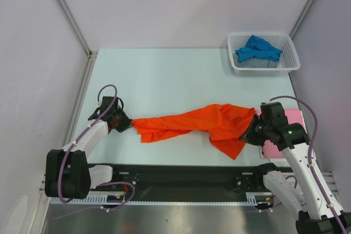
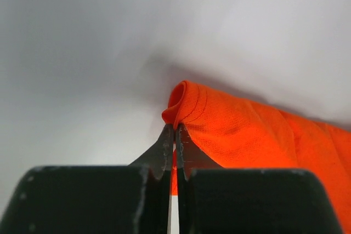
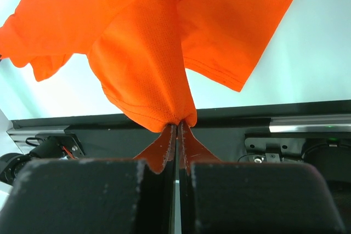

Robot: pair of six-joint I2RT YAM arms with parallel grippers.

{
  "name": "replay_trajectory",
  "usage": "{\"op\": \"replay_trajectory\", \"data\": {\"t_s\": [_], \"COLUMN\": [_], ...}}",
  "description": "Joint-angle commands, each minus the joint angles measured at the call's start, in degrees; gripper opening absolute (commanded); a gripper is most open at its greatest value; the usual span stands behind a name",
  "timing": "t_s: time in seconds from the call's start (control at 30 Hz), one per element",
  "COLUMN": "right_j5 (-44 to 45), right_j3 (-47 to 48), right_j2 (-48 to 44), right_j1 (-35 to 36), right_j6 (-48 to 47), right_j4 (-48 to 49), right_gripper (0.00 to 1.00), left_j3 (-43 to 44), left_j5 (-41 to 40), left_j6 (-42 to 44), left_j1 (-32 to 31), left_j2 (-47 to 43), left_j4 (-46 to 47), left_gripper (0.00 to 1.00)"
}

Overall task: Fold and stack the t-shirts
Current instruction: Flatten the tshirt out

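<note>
Now your left pincer [image 1: 125, 123] grips the orange-red t-shirt [image 1: 192, 123] at its frame-left end, your right pincer [image 1: 251, 130] at its frame-right end; its long axis runs sideways across the worktop [image 1: 164, 75].

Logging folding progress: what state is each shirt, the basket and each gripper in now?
left gripper: shut on the orange t-shirt
right gripper: shut on the orange t-shirt
orange t-shirt: unfolded, stretched between both grippers
pink t-shirt: flat, partly hidden
basket: upright
blue t-shirt: crumpled in the basket
</note>
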Motion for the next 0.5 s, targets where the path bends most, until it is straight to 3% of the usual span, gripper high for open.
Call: {"op": "replay_trajectory", "data": {"t_s": [0.0,0.2,0.47], "right_j5": [0.8,4.0,4.2], "right_j3": [4.6,19.0,44.3], "right_j2": [1.7,11.1,23.9], "right_j1": [-0.2,-0.7,-4.2], "right_j6": [-1.2,-3.9,-8.4], "right_j4": [1.3,7.3,7.4], "right_gripper": [0.0,0.0,0.0], "left_j3": [4.4,20.0,45.5], "left_j5": [-2.6,-5.5,-5.6], "left_j6": [2.0,5.5,10.0], "left_j1": [0.7,0.6,0.5], "left_j2": [-5.2,-11.7,-8.0], "left_j4": [-2.9,-17.1,-21.2], "left_gripper": [0.01,0.0,0.0]}}
